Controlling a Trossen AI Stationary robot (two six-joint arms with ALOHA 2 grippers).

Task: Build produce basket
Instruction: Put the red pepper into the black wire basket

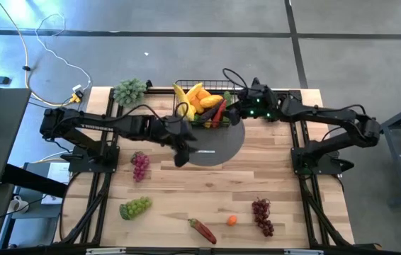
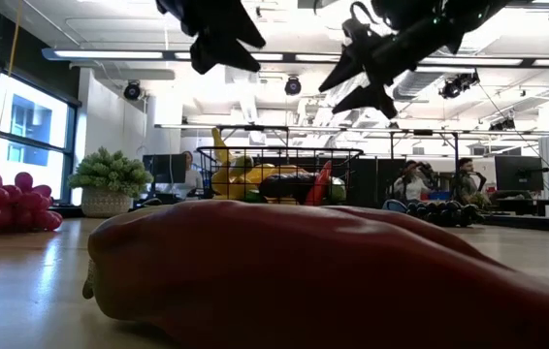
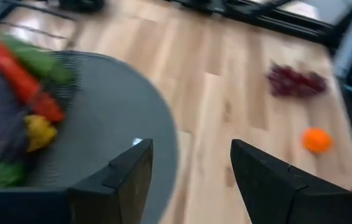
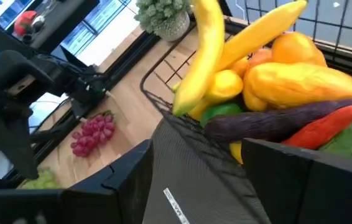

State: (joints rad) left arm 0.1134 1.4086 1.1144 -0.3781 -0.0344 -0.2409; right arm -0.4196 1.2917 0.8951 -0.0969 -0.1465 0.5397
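Both end effectors hang above the bench with fingers apart and nothing between them: we see the left end effector [image 1: 181, 157] over the near edge of the round grey mat [image 1: 222, 149], and the right end effector [image 1: 234, 112] just beside the basket [image 1: 186, 88] at its right. Nearest us on the bench lie a red pepper [image 1: 202, 230], a small orange fruit [image 1: 232, 220], dark red grapes [image 1: 262, 215] and green grapes [image 1: 134, 207]. Farther in, pink grapes [image 1: 140, 166] sit left of the mat. At the far edge we find the basket, holding bananas [image 4: 208, 43], a mango [image 4: 306, 84], an eggplant [image 4: 282, 119] and a red pepper. A leafy bunch [image 1: 130, 91] stands left of it.
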